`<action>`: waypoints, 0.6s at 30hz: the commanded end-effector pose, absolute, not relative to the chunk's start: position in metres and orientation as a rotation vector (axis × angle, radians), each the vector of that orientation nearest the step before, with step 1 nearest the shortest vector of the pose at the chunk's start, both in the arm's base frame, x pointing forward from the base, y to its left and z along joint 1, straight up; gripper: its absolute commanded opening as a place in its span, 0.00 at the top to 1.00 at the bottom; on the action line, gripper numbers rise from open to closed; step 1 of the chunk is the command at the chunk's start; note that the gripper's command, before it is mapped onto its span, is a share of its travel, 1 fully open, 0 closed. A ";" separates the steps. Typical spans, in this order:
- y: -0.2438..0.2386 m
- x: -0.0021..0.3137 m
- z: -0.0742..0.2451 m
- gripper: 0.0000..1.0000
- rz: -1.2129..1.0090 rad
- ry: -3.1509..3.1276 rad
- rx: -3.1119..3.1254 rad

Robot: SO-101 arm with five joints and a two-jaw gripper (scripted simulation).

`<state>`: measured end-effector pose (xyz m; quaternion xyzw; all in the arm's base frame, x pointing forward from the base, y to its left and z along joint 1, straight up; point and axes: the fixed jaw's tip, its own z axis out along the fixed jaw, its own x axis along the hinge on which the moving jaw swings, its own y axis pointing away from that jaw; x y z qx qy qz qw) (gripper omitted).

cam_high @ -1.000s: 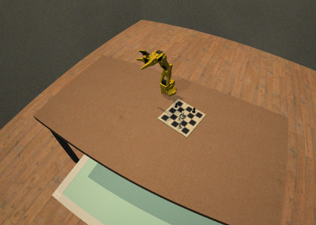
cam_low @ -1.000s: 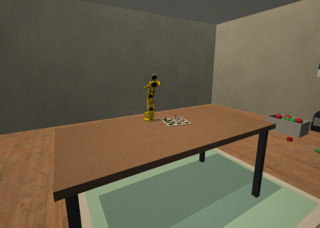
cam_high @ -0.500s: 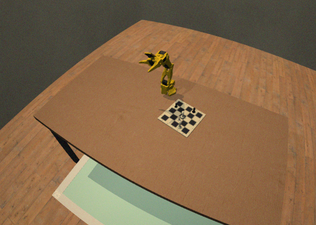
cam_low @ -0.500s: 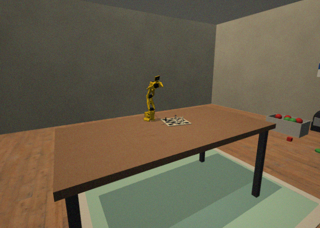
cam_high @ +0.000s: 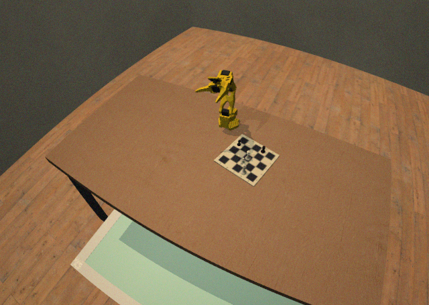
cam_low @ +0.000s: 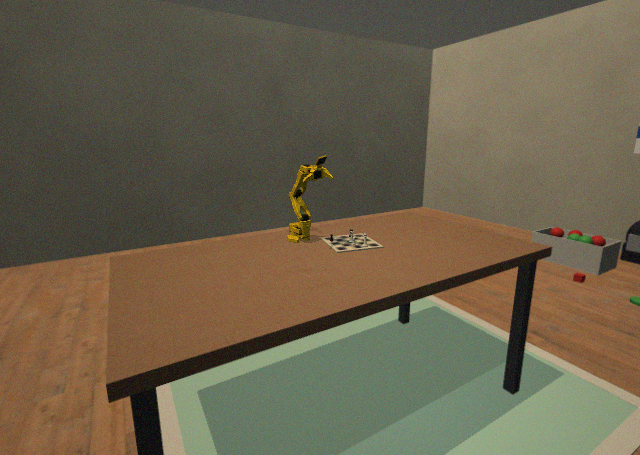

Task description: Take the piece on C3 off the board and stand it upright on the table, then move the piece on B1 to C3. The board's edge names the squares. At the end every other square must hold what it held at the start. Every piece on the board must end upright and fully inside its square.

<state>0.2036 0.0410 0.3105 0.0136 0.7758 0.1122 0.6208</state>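
Observation:
A small chessboard (cam_high: pixel 245 161) lies on the brown table just in front of the yellow arm's base (cam_high: pixel 228 121). Two black pieces stand near the board's far edge, one at the corner nearest the arm (cam_high: pixel 238 143) and one further right (cam_high: pixel 263 148). Pale pieces (cam_high: pixel 247 161) stand in a row down the board's middle. The square names are too small to read. My gripper (cam_high: pixel 205 88) is raised high above the table, roughly over the base and away from the board, open and empty. In the exterior view the gripper (cam_low: pixel 325 168) points toward the board (cam_low: pixel 350 244) from well above it.
The table's far edge runs just behind the arm's base. A grey bin with red and green balls (cam_low: pixel 576 246) stands on the floor to the right, away from the table. A green rug (cam_low: pixel 382 388) lies under the table.

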 end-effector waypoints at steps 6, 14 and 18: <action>0.065 0.185 0.290 0.26 0.326 1.831 -0.126; 0.086 0.162 0.268 0.32 0.395 1.867 -0.298; 0.092 0.155 0.260 0.34 0.417 1.876 -0.357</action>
